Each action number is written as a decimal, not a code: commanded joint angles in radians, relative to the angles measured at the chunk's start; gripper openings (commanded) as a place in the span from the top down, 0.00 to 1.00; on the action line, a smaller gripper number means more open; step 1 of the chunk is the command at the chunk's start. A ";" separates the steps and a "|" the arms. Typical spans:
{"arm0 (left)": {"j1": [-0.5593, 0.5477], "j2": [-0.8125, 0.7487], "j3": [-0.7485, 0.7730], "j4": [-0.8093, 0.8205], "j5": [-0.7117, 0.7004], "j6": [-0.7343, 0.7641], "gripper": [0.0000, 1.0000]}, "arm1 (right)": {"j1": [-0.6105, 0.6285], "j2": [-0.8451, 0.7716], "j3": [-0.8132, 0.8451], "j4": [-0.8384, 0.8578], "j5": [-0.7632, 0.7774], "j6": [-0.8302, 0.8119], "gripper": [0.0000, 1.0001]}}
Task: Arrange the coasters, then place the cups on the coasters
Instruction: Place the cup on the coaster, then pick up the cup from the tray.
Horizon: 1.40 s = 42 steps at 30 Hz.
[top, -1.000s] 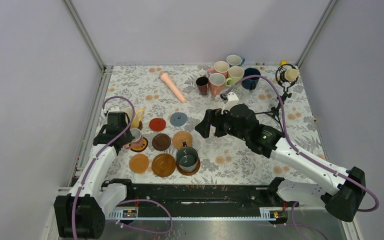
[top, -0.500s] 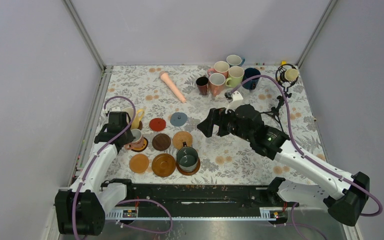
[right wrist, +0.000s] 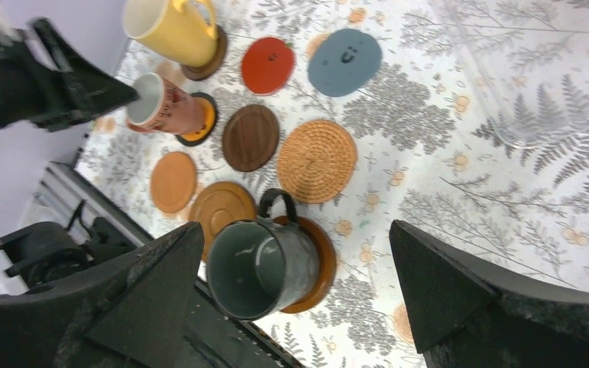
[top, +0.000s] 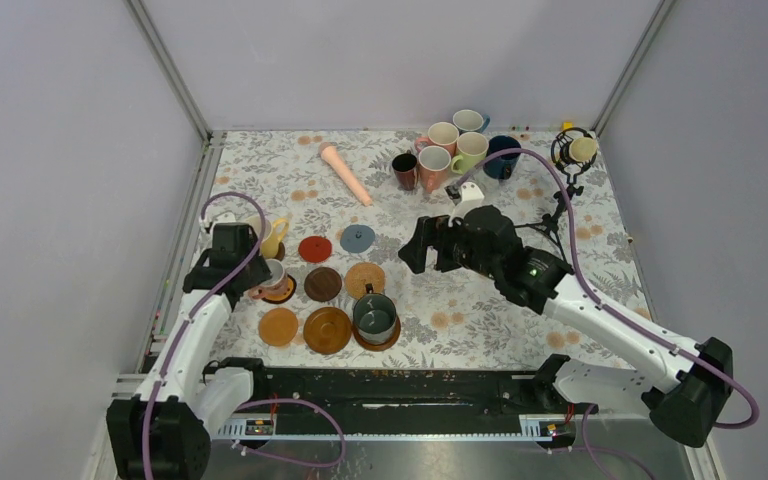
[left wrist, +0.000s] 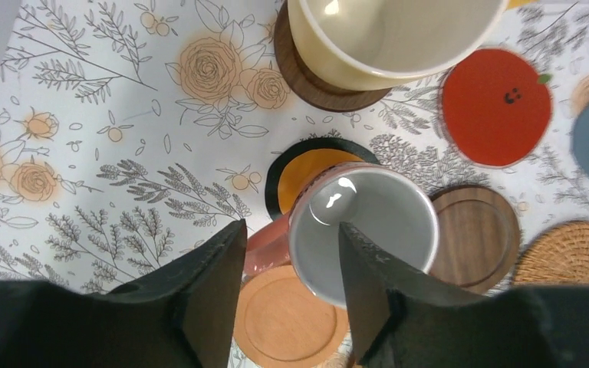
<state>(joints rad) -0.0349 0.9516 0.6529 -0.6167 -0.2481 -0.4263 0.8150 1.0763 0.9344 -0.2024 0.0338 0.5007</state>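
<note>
A pink cup with a pale inside stands on the black, yellow-centred coaster. My left gripper straddles its rim near the handle, one finger outside and one inside, open with gaps to the wall. Just behind, a yellow cup sits on a dark brown coaster. A dark green cup rests on a brown coaster. Bare red, grey-blue, dark brown, woven and orange coasters lie around them. My right gripper hovers wide open, holding nothing.
Several more cups cluster at the back of the table. A long pink stick lies at the back left of them. A black tripod microphone stands at the back right corner. Grey walls enclose the table on three sides.
The left jaws have opened and let go of the pink cup, which stays on its coaster. The right arm shifted only slightly and stayed open.
</note>
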 commanded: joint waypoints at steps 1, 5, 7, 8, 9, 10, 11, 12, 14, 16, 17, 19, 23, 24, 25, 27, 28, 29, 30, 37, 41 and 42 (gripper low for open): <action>0.006 -0.083 0.107 -0.057 -0.030 -0.034 0.42 | -0.030 0.036 0.080 -0.045 0.075 -0.062 0.00; 0.006 -0.121 0.175 -0.099 -0.007 -0.033 0.18 | -0.070 0.103 0.166 -0.048 0.038 -0.156 0.05; 0.006 -0.133 0.202 -0.103 0.033 -0.027 0.05 | -0.079 0.153 0.225 -0.047 0.025 -0.238 0.09; 0.006 -0.138 0.212 -0.106 0.055 -0.025 0.02 | -0.086 0.187 0.255 -0.048 0.028 -0.286 0.12; 0.006 -0.142 0.216 -0.108 0.078 -0.027 0.01 | -0.095 0.223 0.291 -0.050 0.025 -0.320 0.16; 0.005 -0.145 0.217 -0.111 0.100 -0.030 0.01 | -0.108 0.264 0.326 -0.052 0.017 -0.347 0.20; 0.006 -0.145 0.211 -0.114 0.114 -0.032 0.01 | -0.120 0.306 0.366 -0.061 0.009 -0.367 0.23; 0.006 -0.145 0.201 -0.112 0.120 -0.038 0.01 | -0.133 0.353 0.411 -0.076 -0.002 -0.388 0.26; 0.005 -0.146 0.180 -0.108 0.150 -0.027 0.01 | -0.149 0.447 0.503 -0.107 -0.007 -0.434 0.28; 0.006 -0.158 0.157 -0.095 0.171 -0.012 0.01 | -0.159 0.543 0.599 -0.148 -0.014 -0.483 0.29; 0.005 -0.171 0.146 -0.085 0.198 -0.006 0.01 | -0.165 0.597 0.650 -0.166 -0.014 -0.519 0.29; 0.004 -0.201 0.133 -0.055 0.282 0.003 0.01 | -0.178 0.691 0.753 -0.193 0.007 -0.563 0.29; 0.002 -0.249 0.125 -0.035 0.290 0.005 0.01 | -0.212 0.880 0.949 -0.268 -0.001 -0.589 0.31; -0.002 -0.257 0.122 -0.033 0.285 0.003 0.01 | -0.217 0.914 0.986 -0.278 0.002 -0.602 0.31; -0.008 -0.263 0.117 -0.028 0.290 0.004 0.01 | -0.220 0.948 1.022 -0.288 0.011 -0.617 0.31; -0.021 -0.268 0.108 -0.016 0.309 0.009 0.01 | -0.230 1.024 1.101 -0.322 0.022 -0.641 0.31; -0.024 -0.264 0.107 -0.014 0.314 0.009 0.01 | -0.233 1.066 1.149 -0.349 0.020 -0.656 0.32; -0.026 -0.260 0.109 -0.018 0.315 0.008 0.01 | -0.236 1.107 1.193 -0.374 0.023 -0.668 0.32; -0.026 -0.260 0.113 -0.022 0.313 0.008 0.01 | -0.239 1.143 1.235 -0.396 0.027 -0.679 0.32; -0.029 -0.255 0.106 -0.007 0.345 0.006 0.01 | -0.251 1.380 1.520 -0.476 0.006 -0.760 0.35; -0.035 -0.248 0.110 -0.015 0.332 0.006 0.01 | -0.254 1.456 1.594 -0.473 0.025 -0.795 0.37; -0.037 -0.247 0.110 -0.013 0.335 0.005 0.01 | -0.255 1.460 1.593 -0.469 0.036 -0.803 0.38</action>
<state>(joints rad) -0.0647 0.7036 0.7582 -0.6792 0.0662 -0.4339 0.5667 2.5084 2.4599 -0.6464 0.0441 -0.2359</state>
